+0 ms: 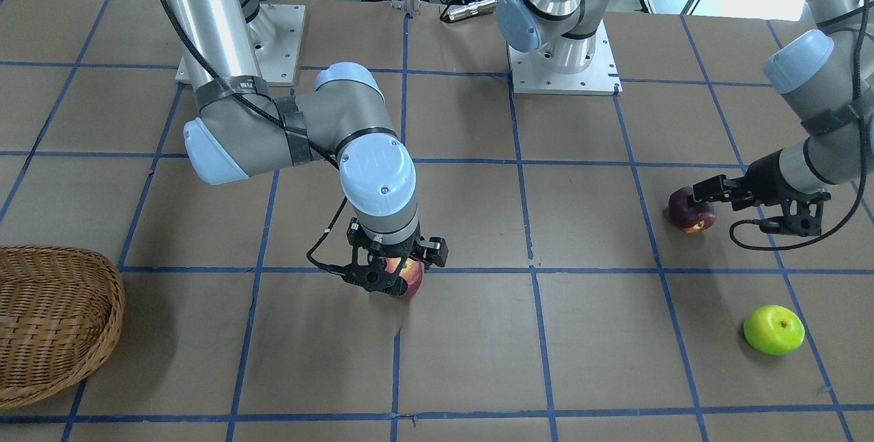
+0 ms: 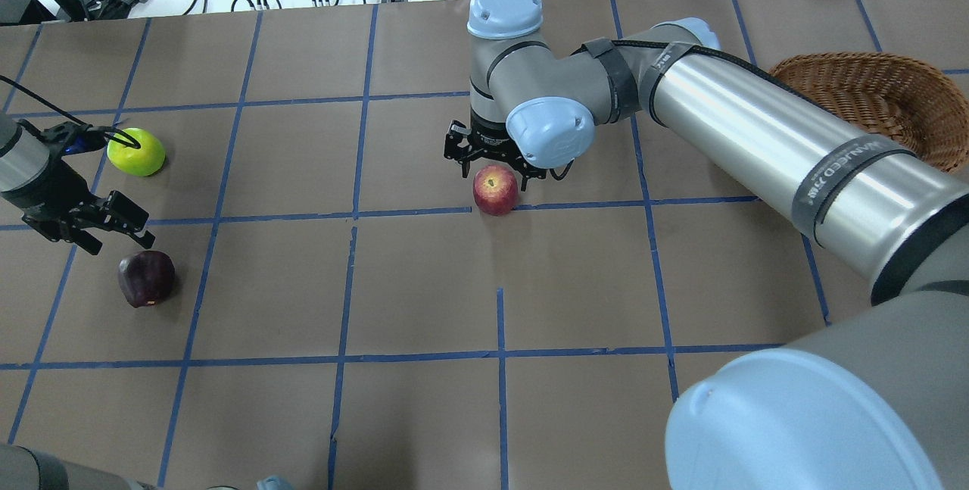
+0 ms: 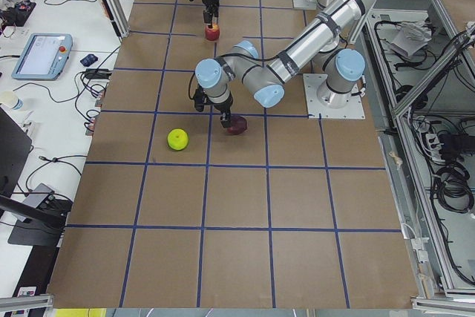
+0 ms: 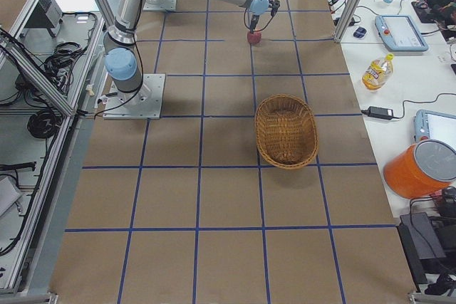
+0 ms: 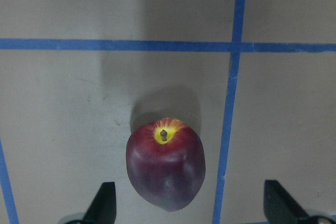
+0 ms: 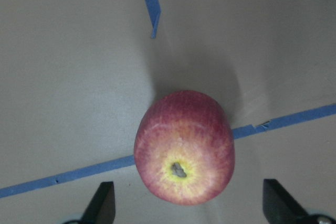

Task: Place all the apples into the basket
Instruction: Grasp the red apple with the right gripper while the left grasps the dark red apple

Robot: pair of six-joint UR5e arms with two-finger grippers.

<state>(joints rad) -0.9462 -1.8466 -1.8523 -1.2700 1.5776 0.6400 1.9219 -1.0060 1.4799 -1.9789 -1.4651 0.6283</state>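
Overhead view first: the right claw [image 2: 493, 170] hangs straight down over the red apple [image 2: 495, 189] near the middle of the table [image 2: 424, 285]. That apple sits right on a blue tape line. On the right wrist cam both fingers are spread wide, one on each side of the apple and well clear of its skin, so this claw is wide open and gripping nothing. The apple's yellowish stem end faces the camera there.

Over on the robot's left, the left claw [image 2: 119, 229] is tilted down toward the maroon apple [image 2: 146, 278], which also sits on the table. On the left wrist cam the two fingertips are far apart at the bottom of the view. The apple is between them, closer to the one on the view's left, and its yellow patch and stem face the camera. So this claw is open too, with no contact that I can make out. From the front cam the fingers look very close to the apple's top, but I can't tell from that angle if they touch it.

The green apple [image 2: 136, 151] lies just past the left wrist, farther from the robot than the maroon one, and a black cable loops in front of it.

The basket [image 2: 855, 88] is way off at the table's far right corner, well apart from all three apples.
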